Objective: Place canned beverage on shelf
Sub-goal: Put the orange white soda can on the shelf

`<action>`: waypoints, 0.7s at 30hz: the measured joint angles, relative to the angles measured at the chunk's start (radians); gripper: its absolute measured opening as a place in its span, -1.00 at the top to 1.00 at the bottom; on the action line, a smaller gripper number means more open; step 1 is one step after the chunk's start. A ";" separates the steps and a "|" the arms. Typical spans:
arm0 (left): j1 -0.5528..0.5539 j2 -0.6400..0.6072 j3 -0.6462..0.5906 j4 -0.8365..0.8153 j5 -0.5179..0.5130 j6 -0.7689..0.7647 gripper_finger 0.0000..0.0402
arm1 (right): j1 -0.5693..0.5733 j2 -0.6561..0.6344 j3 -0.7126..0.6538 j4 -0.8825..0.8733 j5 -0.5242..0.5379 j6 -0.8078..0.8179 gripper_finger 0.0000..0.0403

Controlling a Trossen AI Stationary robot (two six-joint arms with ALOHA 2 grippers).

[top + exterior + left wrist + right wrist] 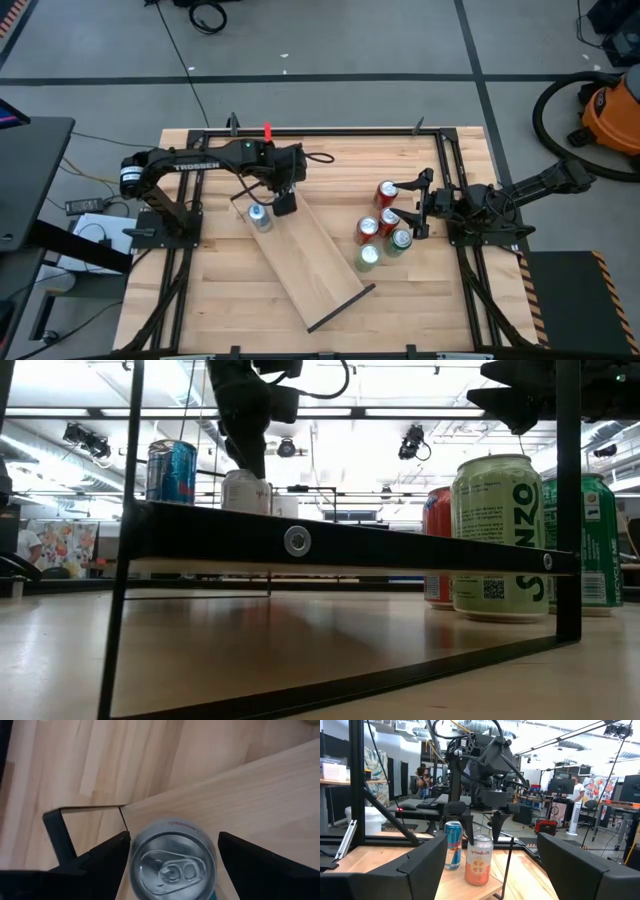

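Observation:
The shelf [312, 262], a pale plank with black rod ends, lies slantwise on the table. At its far left end a white and orange can [479, 862] stands upright on the plank, next to a blue can [452, 845]. My left gripper [174, 855] comes down over the white can [172, 867] and is open around its top. In the low view the same can [245, 490] shows under the gripper. My right gripper [422, 205] waits at the table's right, open, nothing between its fingers. My left gripper has the white can's upper end [136, 862] between its two open fingers, one on each side of the rim. The fingers [469, 831] come steeply from above, pointing down. The can stands upright with its base on the shelf's plank [485, 887].
Several red and green cans [383, 232] stand on the table between the shelf and my right gripper; in the low view the green can [498, 535] is nearest. Black frame rods [445, 180] edge the table. People [577, 790] are in the room behind.

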 joint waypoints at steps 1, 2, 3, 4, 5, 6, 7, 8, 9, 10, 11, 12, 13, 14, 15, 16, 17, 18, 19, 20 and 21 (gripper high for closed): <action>0.000 0.000 0.000 -0.002 0.004 -0.011 -0.56 | 0.000 0.000 0.000 0.000 0.000 0.000 -0.58; 0.000 0.000 0.000 -0.005 0.004 -0.019 -0.56 | 0.000 0.000 0.000 0.000 0.000 -0.001 -0.58; 0.000 0.000 0.000 -0.011 0.004 -0.024 -0.56 | 0.000 0.000 0.000 0.000 0.000 -0.001 -0.58; -0.001 0.000 0.000 -0.016 0.004 -0.029 -0.56 | 0.000 0.000 0.000 0.000 0.000 -0.001 -0.58; -0.001 0.000 0.000 -0.021 0.004 -0.041 -0.56 | 0.000 0.000 0.000 0.000 0.000 -0.001 -0.58; -0.001 0.000 0.000 -0.022 0.004 -0.057 -0.56 | 0.000 0.000 0.000 0.000 0.000 -0.001 -0.58; -0.001 0.000 0.000 -0.022 0.004 -0.083 -0.56 | 0.000 0.000 0.000 0.000 0.000 -0.001 -0.58; -0.001 0.000 0.000 -0.021 0.004 -0.112 -0.56 | 0.000 0.000 0.000 0.000 0.000 0.001 -0.58; -0.001 0.000 0.000 -0.022 0.005 -0.144 -0.56 | 0.000 0.000 0.000 0.000 0.000 0.001 -0.58; -0.001 0.000 0.000 -0.022 0.005 -0.172 -0.56 | 0.000 0.000 0.000 0.000 0.000 0.001 -0.58; -0.001 0.000 0.000 -0.022 0.005 -0.198 -0.56 | 0.000 0.000 0.000 0.000 0.000 0.001 -0.58; -0.001 0.000 0.000 -0.024 0.005 -0.226 -0.56 | 0.000 0.000 0.000 0.000 -0.001 0.001 -0.58; -0.003 0.000 0.000 -0.029 0.005 -0.252 -0.56 | 0.000 0.000 0.000 0.000 -0.001 0.001 -0.58; -0.004 0.000 -0.001 -0.032 0.005 -0.270 -0.56 | 0.000 0.000 0.000 0.000 -0.001 0.001 -0.58; -0.007 0.000 -0.001 -0.032 0.005 -0.285 -0.56 | 0.000 0.000 0.000 0.000 -0.001 0.001 -0.58; -0.008 0.000 -0.001 -0.031 0.005 -0.294 -0.56 | 0.000 0.000 0.000 0.000 -0.001 0.001 -0.58; -0.009 0.000 -0.001 -0.031 0.005 -0.310 -0.56 | 0.000 0.000 0.000 0.000 -0.001 0.001 -0.58; -0.012 0.000 -0.001 -0.031 0.005 -0.334 -0.56 | 0.000 0.000 0.000 0.000 -0.001 0.001 -0.58; -0.013 0.000 -0.001 -0.030 0.005 -0.356 -0.56 | 0.000 0.000 0.000 0.000 -0.001 0.001 -0.58; -0.013 0.000 -0.001 -0.026 0.005 -0.372 -0.56 | 0.000 0.000 0.000 0.000 -0.001 0.001 -0.58; -0.013 0.000 -0.001 -0.018 0.005 -0.388 -0.56 | 0.000 0.000 0.000 0.000 -0.001 0.001 -0.58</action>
